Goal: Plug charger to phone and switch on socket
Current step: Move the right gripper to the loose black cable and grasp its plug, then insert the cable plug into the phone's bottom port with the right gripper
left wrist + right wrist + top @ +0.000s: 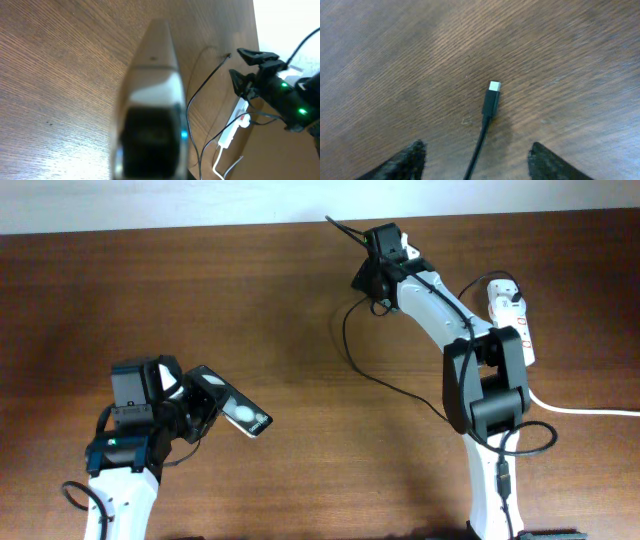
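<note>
Black slim glossy rectangular phone (243, 416): gripped at one end by the left hand (205, 405), tilted and seemingly lifted off the table near the front left. Free short edge turned toward the other arm, probably to offer the port.
Left hand: clenched on the phone; serves as a holder so the plug can meet a fixed target.
Thin black charger cable (392, 386): trails in a loose curve across the brown wooden table (200, 280) from the right side to the far middle.
Small metal-tipped plug (492, 92): sticks up loose off the table, just ahead of the right hand (477, 154).
Right hand: spread wide, grasping nothing; hangs low astride the cable behind the plug, apparently lined up for a pinch.
White elongated power strip socket (518, 320): sits at the far right, well apart from the phone; switch position too small to tell.
Plug pickup: judged the step in hand; joining and switching not yet done.
</note>
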{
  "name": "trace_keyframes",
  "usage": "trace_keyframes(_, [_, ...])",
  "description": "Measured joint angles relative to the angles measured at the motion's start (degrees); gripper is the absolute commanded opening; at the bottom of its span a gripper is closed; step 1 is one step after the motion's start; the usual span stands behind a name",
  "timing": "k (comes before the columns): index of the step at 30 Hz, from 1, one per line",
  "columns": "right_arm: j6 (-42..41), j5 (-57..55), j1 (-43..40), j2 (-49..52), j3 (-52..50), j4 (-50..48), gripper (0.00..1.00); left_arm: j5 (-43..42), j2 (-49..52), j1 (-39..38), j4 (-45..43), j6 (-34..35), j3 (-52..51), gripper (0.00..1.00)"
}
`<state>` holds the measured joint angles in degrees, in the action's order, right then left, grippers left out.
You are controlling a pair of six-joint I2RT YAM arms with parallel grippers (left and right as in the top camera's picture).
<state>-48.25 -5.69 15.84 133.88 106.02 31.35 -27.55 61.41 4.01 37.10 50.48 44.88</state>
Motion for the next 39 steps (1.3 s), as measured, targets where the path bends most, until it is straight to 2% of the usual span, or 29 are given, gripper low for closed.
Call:
trace_keyframes(3, [-1.29,1.51,0.00,2.08,0.07,-1.25,0.54,0.46,0.00,0.00,0.00,0.00,0.00,0.02])
trace_keyframes(4, [-1.44,1.90,0.00,2.27,0.31,-1.25,0.46,0.61,0.00,0.00,0.00,0.02,0.00,0.01])
trace_keyframes(8, [-1.77,7.04,0.00,2.95,0.63,-2.12,0.23,0.66,0.00,0.00,0.00,0.00,0.00,0.02])
trace_keyframes(9, [-2.03,7.78,-0.02,3.02,0.70,-1.66,0.11,0.66,0.00,-0.02,0.00,0.00,0.00,0.01])
trace_keyframes(10, [-2.19,8.28,-0.20,3.04,0.76,-0.63,0.04,0.66,0.00,0.00,0.00,0.02,0.00,0.02])
trace_keyframes(13, [-1.27,13.22,-1.92,3.10,1.22,3.04,0.04,0.66,0.00,0.00,0.28,0.00,0.00,0.00])
trace_keyframes(15, [3.74,19.37,-4.96,2.60,1.36,7.17,0.04,0.66,0.00,0.00,1.55,0.00,0.00,0.00])
trace_keyframes(17, [11.10,22.60,-7.52,-0.85,0.66,15.87,0.04,0.42,0.00,0.00,1.81,0.00,0.00,0.00])
trace_keyframes(19, [17.73,23.78,-8.39,-10.43,0.46,23.28,0.04,-0.90,0.00,0.00,1.92,-0.61,0.00,0.00])
trace_keyframes(21, [23.71,24.50,-8.24,-28.30,0.81,32.11,0.04,-4.20,0.00,-0.02,2.05,-2.19,-0.02,0.00])
trace_keyframes(23, [26.53,24.83,-8.24,-38.77,1.14,41.72,0.04,-6.49,0.00,-0.02,1.99,-2.86,0.00,0.00])
trace_keyframes(27, [32.76,27.71,-8.24,-51.28,1.05,57.16,0.04,-10.91,0.00,-0.02,0.94,-2.97,-0.02,0.00])
trace_keyframes(28, [33.88,28.28,-8.24,-55.06,0.81,59.19,0.04,-13.27,0.00,0.00,-2.99,-3.02,-0.13,0.00])
trace_keyframes(31, [35.15,29.00,-8.24,-67.06,-3.43,59.87,0.04,-20.90,-0.02,-0.02,-14.53,-2.95,-0.33,0.00])
trace_keyframes(33, [35.21,29.35,-8.24,-74.49,-12.15,57.61,0.04,-23.02,0.00,-1.90,-21.51,-0.42,-0.46,0.00])
trace_keyframes(36, [35.23,35.21,-8.20,-83.08,-29.79,46.62,0.04,-24.17,0.31,-8.57,-41.97,4.74,-0.33,0.00])
trace_keyframes(37, [35.28,39.04,-8.15,-84.96,-36.68,41.72,0.04,-24.50,0.42,-10.64,-45.68,6.45,-0.22,0.00])
trace_keyframes(39, [36.09,41.66,-7.26,-85.40,-42.18,38.36,0.04,-24.33,2.16,-13.79,-48.37,9.46,-0.15,0.00])
